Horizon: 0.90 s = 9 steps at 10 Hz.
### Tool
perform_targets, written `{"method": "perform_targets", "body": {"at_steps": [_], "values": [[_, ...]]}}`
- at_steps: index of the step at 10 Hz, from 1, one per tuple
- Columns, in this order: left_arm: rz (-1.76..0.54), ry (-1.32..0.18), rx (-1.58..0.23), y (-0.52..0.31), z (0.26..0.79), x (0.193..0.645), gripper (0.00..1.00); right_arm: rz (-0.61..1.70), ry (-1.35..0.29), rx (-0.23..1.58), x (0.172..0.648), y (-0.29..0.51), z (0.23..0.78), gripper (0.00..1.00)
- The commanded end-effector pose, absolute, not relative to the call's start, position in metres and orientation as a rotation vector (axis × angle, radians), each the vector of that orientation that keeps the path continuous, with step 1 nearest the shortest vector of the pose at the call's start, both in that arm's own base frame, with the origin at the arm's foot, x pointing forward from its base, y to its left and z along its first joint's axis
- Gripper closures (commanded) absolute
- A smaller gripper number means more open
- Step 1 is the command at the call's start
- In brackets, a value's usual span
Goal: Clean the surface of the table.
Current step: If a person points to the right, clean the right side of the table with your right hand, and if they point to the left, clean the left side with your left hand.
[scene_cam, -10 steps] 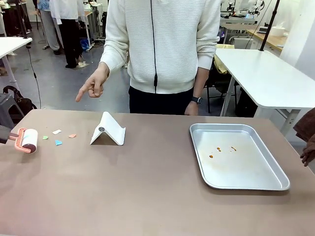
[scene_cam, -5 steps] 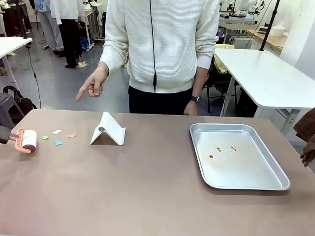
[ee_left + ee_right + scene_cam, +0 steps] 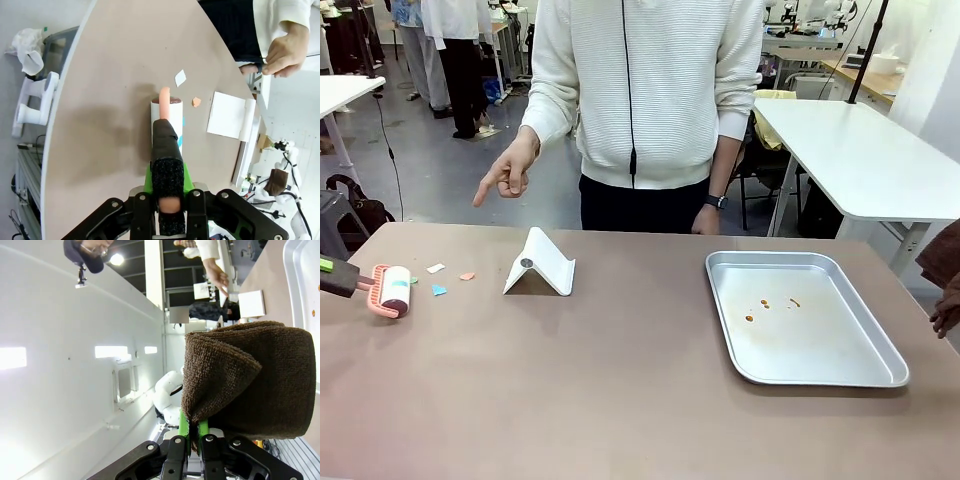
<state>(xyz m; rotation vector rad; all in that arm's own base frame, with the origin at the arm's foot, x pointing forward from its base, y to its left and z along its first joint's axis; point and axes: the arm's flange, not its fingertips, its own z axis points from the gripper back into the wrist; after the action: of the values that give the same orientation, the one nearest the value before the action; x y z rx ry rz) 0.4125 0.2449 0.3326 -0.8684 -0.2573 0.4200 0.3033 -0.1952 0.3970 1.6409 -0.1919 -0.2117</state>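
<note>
The table is a wide greyish-brown top. Near its left end lie small paper scraps: a white one, an orange one and a blue one. A pink-framed lint roller rests on the table just left of them. My left gripper is shut on its dark handle, and the white roll points at the white scrap and orange scrap. My right gripper is shut on a folded brown cloth, which shows at the right edge.
A white folded stand sits right of the scraps. A shiny metal tray with a few brown spots lies on the right half. A person stands at the far side, one hand pointing down towards the scraps.
The lint roller has rolled a little to the right, over the green scrap and closer to the other scraps. The person's hand and the cloth have hardly moved.
</note>
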Motion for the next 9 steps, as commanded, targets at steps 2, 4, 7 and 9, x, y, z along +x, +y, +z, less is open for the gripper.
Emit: {"method": "perform_targets", "body": {"at_steps": [2,4,7,9], "values": [[0.407,-0.171,-0.795,0.219,0.31,0.418,0.78,-0.219,-0.17,1.644,0.301,-0.194,0.405,1.0],[0.406,-0.149,-0.796,0.205,0.308,0.43,0.78,-0.219,-0.17,1.644,0.301,-0.194,0.405,1.0],[0.393,-0.107,-0.795,0.181,0.304,0.456,0.78,-0.219,-0.17,1.644,0.301,-0.194,0.405,1.0],[0.378,-0.071,-0.791,0.167,0.305,0.473,0.78,-0.219,-0.17,1.644,0.301,-0.194,0.405,1.0]]}}
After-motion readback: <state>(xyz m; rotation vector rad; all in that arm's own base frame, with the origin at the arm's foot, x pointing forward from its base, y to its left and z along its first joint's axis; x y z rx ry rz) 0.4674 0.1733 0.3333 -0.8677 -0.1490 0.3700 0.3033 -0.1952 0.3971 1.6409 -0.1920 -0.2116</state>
